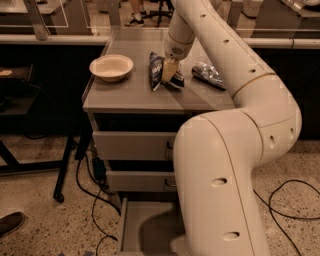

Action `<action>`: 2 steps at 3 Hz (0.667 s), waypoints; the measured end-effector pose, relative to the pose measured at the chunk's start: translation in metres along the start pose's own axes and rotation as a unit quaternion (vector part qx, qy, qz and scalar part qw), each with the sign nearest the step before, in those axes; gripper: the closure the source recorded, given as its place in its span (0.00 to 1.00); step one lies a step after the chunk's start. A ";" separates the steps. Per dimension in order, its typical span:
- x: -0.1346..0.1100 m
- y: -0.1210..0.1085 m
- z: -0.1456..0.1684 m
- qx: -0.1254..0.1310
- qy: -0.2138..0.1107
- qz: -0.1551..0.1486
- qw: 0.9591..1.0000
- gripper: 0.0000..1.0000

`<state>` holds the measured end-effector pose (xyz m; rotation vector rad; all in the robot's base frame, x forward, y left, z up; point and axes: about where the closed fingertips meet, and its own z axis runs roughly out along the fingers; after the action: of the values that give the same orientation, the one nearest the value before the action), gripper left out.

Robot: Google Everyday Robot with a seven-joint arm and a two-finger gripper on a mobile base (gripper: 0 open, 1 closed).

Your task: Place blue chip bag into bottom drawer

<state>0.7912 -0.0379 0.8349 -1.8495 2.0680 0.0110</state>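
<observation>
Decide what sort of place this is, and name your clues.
Probably a robotics lab or test workspace: loose cables trail over the speckled floor, glass partitions stand behind, and the gripper is at a blue chip bag on a drawer cabinet.

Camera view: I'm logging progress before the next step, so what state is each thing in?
claw: over the cabinet top, shut on the blue chip bag
blue chip bag: gripped, tipped up on edge, not yet in the drawer
bottom drawer: pulled open
two upper drawers: shut
bowl: upright on the cabinet top
silver packet: lying on the cabinet top
</observation>
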 end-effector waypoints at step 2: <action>-0.017 -0.004 -0.037 0.022 -0.038 -0.017 0.999 1.00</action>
<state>0.7869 -0.0315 0.8751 -1.8286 1.9700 0.0264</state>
